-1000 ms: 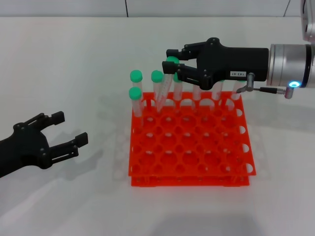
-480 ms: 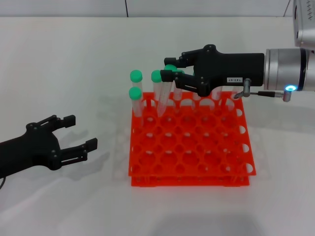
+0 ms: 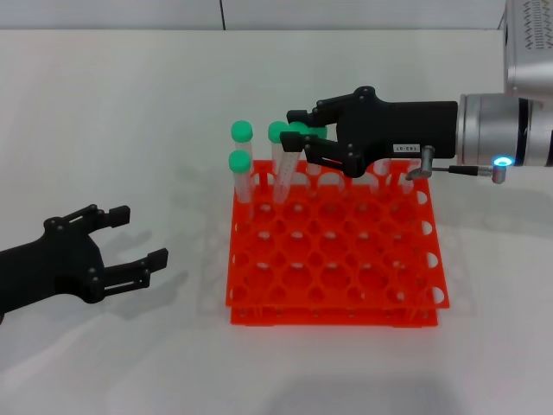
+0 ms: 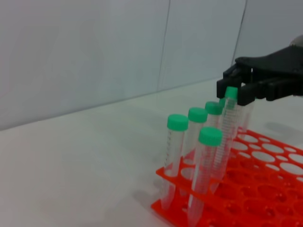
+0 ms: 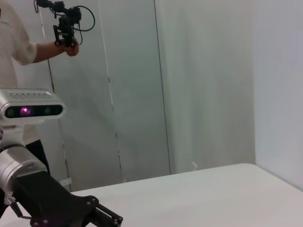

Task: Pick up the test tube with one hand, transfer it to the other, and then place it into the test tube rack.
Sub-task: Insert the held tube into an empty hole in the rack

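My right gripper (image 3: 300,138), black with a small white label, hovers over the back row of the orange-red test tube rack (image 3: 333,317). It is shut on the green cap of the test tube (image 3: 285,173), which hangs tilted with its lower end at a second-row hole. The left wrist view shows the same test tube (image 4: 226,127) leaning under the right gripper (image 4: 233,92), with its tip down in the rack (image 4: 265,198). My left gripper (image 3: 138,235) lies open and empty low over the table, left of the rack.
Several other green-capped tubes (image 3: 241,164) stand upright at the back of the rack, close beside the held one. The remaining holes toward the front are empty. White table (image 3: 130,104) surrounds the rack.
The right gripper has moved down and slightly left, lowering the tilted tube toward the rack. The left gripper shifted a little to the right, then stayed put.
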You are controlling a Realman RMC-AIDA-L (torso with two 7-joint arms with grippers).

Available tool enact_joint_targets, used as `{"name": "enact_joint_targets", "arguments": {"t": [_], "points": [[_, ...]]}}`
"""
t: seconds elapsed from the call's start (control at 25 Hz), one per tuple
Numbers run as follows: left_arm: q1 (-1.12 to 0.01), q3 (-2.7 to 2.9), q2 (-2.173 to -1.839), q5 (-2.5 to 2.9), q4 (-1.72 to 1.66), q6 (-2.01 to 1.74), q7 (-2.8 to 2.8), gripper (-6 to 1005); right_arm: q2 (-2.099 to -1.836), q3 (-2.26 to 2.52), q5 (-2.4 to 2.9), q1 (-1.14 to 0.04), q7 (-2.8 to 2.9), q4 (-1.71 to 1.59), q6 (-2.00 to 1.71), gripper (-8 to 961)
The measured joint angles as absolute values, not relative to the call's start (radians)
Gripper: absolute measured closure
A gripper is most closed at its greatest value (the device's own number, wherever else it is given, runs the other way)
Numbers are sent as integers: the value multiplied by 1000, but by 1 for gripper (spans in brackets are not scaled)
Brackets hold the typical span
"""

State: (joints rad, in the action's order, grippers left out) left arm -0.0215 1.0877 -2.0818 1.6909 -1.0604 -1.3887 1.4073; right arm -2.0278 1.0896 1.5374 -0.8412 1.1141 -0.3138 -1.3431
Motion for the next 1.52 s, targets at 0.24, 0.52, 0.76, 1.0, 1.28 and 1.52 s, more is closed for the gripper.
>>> {"name": "enact_joint_targets", "arguments": {"t": [0.24, 0.52, 0.76, 1.0, 1.28, 1.52], "points": [[-32, 1093, -2083, 1713, -1063, -1385, 1407, 127, -2028, 1130, 1507, -835, 1085, -314, -1343, 659], [-50, 1094, -2083, 1718, -1062, -1384, 1407, 126, -2028, 1203, 1470, -832, 1049, -321, -1340, 657], [-64, 1095, -2083, 1718, -1053, -1382, 1403, 127, -2028, 1255, 1462, -848, 1051, -326, -1327, 655], [-77, 1095, -2085, 1718, -1030, -1378, 1391, 126, -2028, 1281, 1460, -851, 1056, -337, -1309, 653], [-75, 1096, -2085, 1718, -984, -1376, 1370, 126, -2028, 1282, 1460, -848, 1057, -338, -1296, 650], [-69, 1091, -2085, 1714, -977, -1371, 1369, 127, -2028, 1282, 1460, -847, 1057, -338, -1290, 648]]}}
